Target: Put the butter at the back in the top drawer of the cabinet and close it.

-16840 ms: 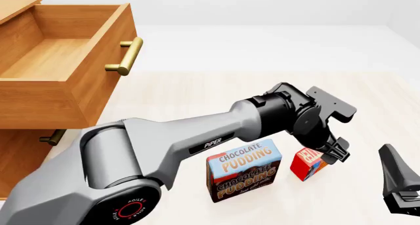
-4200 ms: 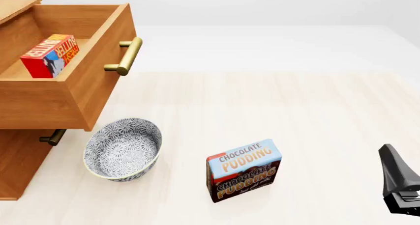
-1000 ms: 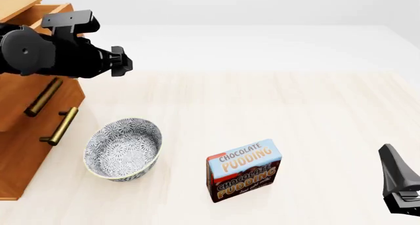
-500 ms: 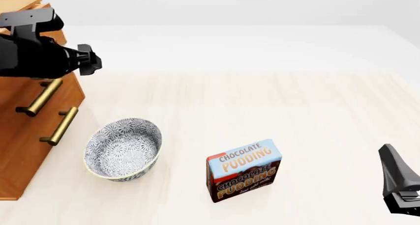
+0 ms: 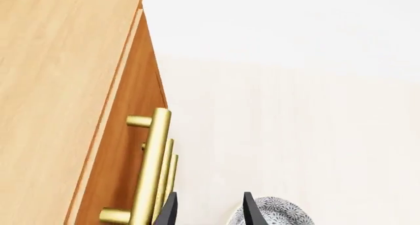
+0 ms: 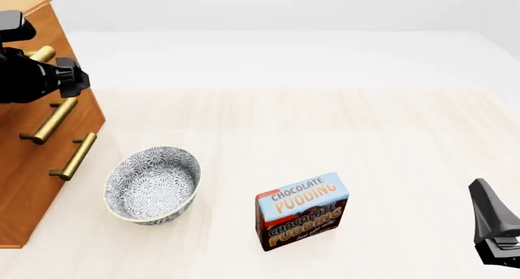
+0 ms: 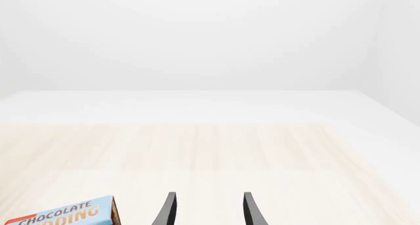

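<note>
The cabinet [image 6: 24,187] stands at the left edge of the table, its wooden top [image 5: 59,77] filling much of the left wrist view. The top drawer [image 6: 62,45] sits pushed in, its front [image 5: 141,102] level with the cabinet face. Its brass handle [image 6: 42,53] lines up above the two lower ones [image 5: 152,161]. The butter is hidden. My left gripper [image 6: 70,79] hovers open against the upper cabinet front, its fingertips [image 5: 172,211] empty. My right gripper [image 6: 495,230] rests open at the near right, with nothing between its fingers [image 7: 168,210].
A patterned grey bowl [image 6: 153,184] sits just in front of the cabinet, also showing past my left gripper as the bowl rim [image 5: 279,214]. A Chocolate Pudding box [image 6: 302,211] stands near the table's middle front, and its corner [image 7: 66,215] appears in the right wrist view.
My left gripper has travelled left toward the cabinet. The top drawer slid the last stretch in and now sits level with the cabinet front. The right arm stayed still.
</note>
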Robot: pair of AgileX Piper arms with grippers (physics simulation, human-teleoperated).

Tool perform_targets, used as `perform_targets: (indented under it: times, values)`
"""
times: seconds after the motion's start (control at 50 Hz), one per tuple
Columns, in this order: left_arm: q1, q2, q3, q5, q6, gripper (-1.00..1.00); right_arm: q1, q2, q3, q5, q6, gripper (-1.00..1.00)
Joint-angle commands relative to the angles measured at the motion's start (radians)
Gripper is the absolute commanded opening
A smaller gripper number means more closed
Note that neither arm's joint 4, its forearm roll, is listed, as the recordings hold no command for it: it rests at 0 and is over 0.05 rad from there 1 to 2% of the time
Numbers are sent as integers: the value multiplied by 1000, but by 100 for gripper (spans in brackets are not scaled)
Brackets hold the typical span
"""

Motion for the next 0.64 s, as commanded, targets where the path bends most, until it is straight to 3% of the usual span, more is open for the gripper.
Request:
perform_targets:
  times: [0.02,0.28,0.64]
  values:
    - [57,-7,-19,3,53,100,0,0,0,0,0,100]
    - [76,-4,-44,8,92,100,0,0,0,0,0,100]
    - [56,-181,-82,142,113,100,0,0,0,0,0,100]
